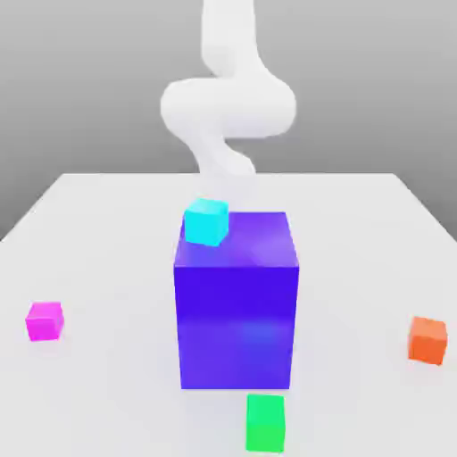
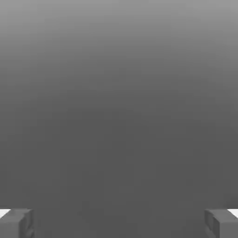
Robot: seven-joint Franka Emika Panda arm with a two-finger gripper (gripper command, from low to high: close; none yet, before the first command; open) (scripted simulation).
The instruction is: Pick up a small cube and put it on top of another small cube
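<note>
While the jaws stand spread on nothing, the small glossy magenta cube sits on the white worktop — well apart from the big blue-purple cube, toward the exterior view's left.

big blue-purple cube mid table, cyan cube at its top corner, orange cube, green cube in front

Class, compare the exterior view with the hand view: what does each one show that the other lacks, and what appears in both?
Exterior view: the white table, a big blue-purple cube with a cyan cube at its top edge, the small magenta cube at the exterior view's left, an orange cube at its right, a green cube nearest the camera, and the white arm.
Hand view: the gripper, fingers wide apart, nothing between them.
Shared: a plain grey backdrop.
</note>
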